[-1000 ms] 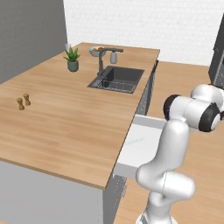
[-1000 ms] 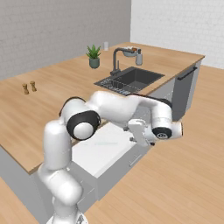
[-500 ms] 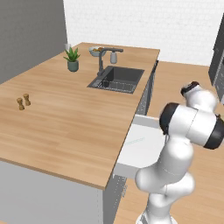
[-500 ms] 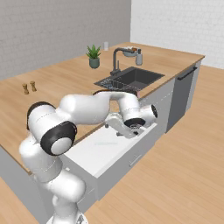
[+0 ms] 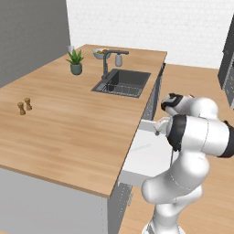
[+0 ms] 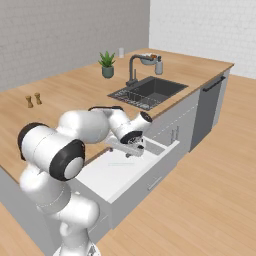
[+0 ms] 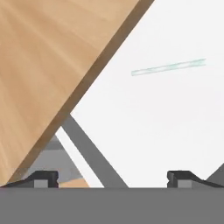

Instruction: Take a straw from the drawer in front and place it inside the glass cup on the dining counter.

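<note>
From the left base view, my white arm bends over the wide, shallow, pale white drawer (image 5: 146, 157), which stands pulled out from the grey side of the light wood plank table (image 5: 68, 123). A very thin, pale greenish straw (image 5: 141, 147) lies flat on the drawer floor, near the table's edge. My gripper (image 5: 158, 130) hangs over the drawer's far end, pointing down; its fingers are too small here to judge. Further along the table sits the dark inset sink (image 5: 122, 82) with a grey tap, a small green potted plant (image 5: 75, 62) towards the far left corner, a pale fruit bowl (image 5: 100, 53) and a grey soap bottle (image 5: 118, 59) behind the sink, and two small brown shakers (image 5: 24, 106) near the left edge. The small clear glass cup (image 5: 71, 48) stands at the far left corner, behind the plant.

From the right base view, my gripper (image 6: 131, 149) hovers above the drawer (image 6: 125, 172), close to the table's edge, with the straw (image 6: 120, 163) lying just below and nearer the camera. The glass cup (image 6: 121, 52) stands behind the plant (image 6: 107, 65) at the table's far edge.

In the hand view, my two dark fingertips (image 7: 45, 177) stand wide apart, holding nothing. The straw (image 7: 168, 67) lies flat and slightly slanted on the white drawer floor (image 7: 175, 122), well ahead of the fingertips and touching neither. The wooden table edge (image 7: 57, 65) crosses the upper left.
</note>
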### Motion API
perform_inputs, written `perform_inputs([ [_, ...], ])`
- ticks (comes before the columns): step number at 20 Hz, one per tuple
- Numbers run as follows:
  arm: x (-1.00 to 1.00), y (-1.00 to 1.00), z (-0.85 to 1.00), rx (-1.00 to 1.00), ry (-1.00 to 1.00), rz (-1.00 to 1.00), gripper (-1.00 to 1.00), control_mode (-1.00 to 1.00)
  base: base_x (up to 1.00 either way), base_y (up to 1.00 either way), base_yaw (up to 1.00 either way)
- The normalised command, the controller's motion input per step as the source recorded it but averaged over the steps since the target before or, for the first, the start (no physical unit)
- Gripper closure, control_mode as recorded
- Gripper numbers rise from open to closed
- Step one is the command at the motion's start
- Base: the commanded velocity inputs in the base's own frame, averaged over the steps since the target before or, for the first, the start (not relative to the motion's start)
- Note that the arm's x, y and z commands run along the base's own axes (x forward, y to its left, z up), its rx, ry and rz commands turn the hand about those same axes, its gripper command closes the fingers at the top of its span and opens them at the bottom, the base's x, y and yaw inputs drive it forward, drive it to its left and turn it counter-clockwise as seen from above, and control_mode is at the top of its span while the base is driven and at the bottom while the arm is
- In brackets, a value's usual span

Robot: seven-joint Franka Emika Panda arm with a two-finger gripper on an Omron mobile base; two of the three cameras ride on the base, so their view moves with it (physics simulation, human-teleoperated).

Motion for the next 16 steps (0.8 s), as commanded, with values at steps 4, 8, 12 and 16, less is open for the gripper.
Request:
perform_inputs([
  [4, 0.3, 0.0, -0.62, -0.26, 0.18, 0.07, -1.0, -1.0, 0.0, 0.0, 0.0],
  [8, 0.27, 0.0, -0.58, -0.2, 0.13, 0.07, -1.0, -1.0, 0.0, 0.0, 0.0],
  [12, 0.15, -0.08, -0.5, -0.11, 0.09, 0.07, -1.0, -1.0, 0.0, 0.0, 0.0],
  [16, 0.11, -0.15, -0.48, -0.05, 0.07, 0.07, -1.0, -1.0, 0.0, 0.0, 0.0],
])
